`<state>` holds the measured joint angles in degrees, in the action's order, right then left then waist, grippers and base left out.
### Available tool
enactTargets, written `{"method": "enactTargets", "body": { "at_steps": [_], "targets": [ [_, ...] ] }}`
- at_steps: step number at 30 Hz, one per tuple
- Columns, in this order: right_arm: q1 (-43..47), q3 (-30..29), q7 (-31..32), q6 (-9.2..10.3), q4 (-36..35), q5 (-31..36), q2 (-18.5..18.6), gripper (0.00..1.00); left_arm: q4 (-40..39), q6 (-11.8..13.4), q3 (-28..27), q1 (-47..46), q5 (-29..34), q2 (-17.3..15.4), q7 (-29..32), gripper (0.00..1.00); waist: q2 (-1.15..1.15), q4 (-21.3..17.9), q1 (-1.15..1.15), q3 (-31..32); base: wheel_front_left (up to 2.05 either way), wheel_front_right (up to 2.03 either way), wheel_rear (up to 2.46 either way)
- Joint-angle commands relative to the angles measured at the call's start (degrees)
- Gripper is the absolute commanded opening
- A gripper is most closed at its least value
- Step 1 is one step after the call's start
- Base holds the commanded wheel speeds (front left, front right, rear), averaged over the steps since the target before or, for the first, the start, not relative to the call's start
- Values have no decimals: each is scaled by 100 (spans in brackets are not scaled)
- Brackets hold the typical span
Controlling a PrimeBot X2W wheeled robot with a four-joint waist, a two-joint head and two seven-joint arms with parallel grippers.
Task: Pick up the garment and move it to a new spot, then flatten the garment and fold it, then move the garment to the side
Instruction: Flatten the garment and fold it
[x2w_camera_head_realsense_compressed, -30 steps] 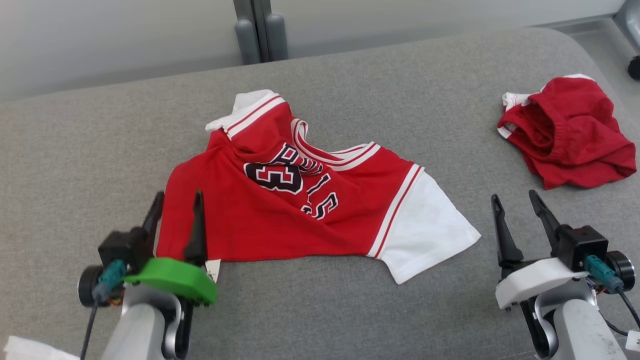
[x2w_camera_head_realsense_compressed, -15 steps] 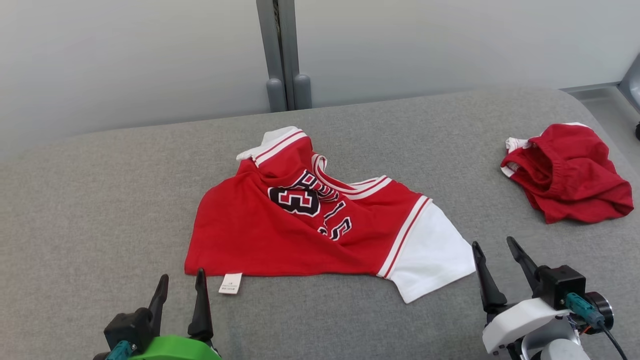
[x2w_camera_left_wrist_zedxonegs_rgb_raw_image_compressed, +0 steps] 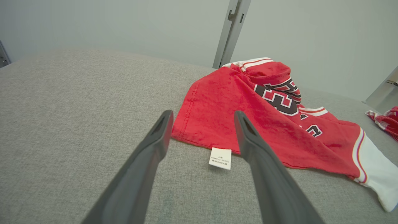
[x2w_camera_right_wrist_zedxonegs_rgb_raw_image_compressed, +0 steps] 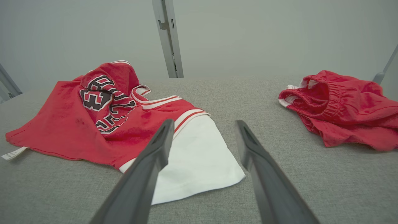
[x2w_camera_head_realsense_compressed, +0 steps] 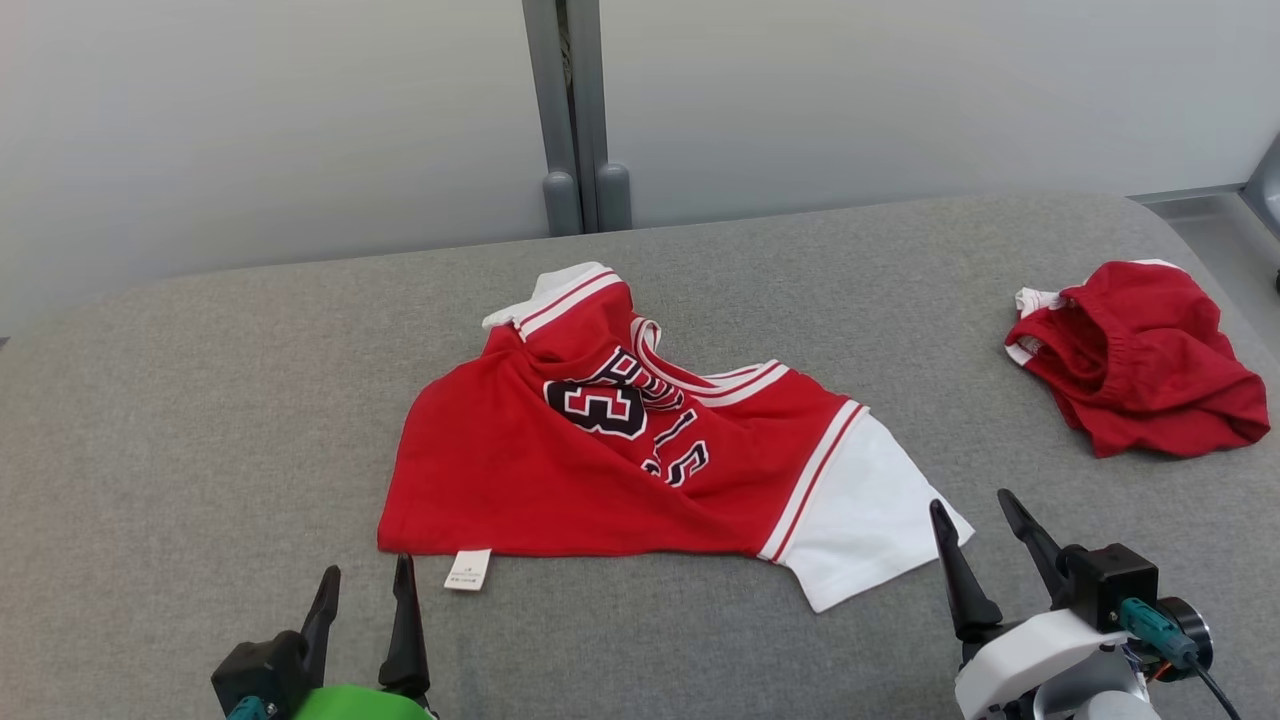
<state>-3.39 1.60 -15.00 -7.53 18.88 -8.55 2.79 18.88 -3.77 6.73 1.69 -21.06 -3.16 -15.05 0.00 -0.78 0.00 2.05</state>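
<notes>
Red-and-white cotton jersey with black lettering (x2w_camera_head_realsense_compressed: 600, 470) lies rumpled mid grey fabric-covered table (x2w_camera_head_realsense_compressed: 200, 400), unfolded. I judge relocation done; flattening, folding and the side move remain. Left claw (x2w_camera_head_realsense_compressed: 367, 565) at 7 o'clock and right claw (x2w_camera_head_realsense_compressed: 969, 498) at 5 o'clock are both released and empty.

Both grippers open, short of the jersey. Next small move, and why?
Probably ease the left gripper forward and down onto the near hem corner of the rumpled red-and-white jersey, beside its white label. Its jaws are open, clear of the cloth, and that corner lies just ahead; the right gripper faces the white sleeve.
</notes>
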Motion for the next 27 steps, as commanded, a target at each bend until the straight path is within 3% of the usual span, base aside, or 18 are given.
{"method": "enactTargets", "body": {
  "at_steps": [1, 15, 27],
  "targets": [
    [36, 2, -26, 9, 18, -37, 22, 100, 14, -34, -11, 47, 19, 1, -16, 100, 0, 5, 0, -1, 0, 0, 0],
    [-36, 23, -26, 9, 17, -27, 23, 100, 334, -36, 37, -251, -5, -55, 144, 100, 0, -34, 0, -42, 0, 0, 0],
    [-187, 229, -26, 9, 168, 83, 22, 100, 1345, 150, -259, -1263, -670, -255, 2051, 100, 0, -279, 0, -270, 0, 0, 0]
  ]
}}
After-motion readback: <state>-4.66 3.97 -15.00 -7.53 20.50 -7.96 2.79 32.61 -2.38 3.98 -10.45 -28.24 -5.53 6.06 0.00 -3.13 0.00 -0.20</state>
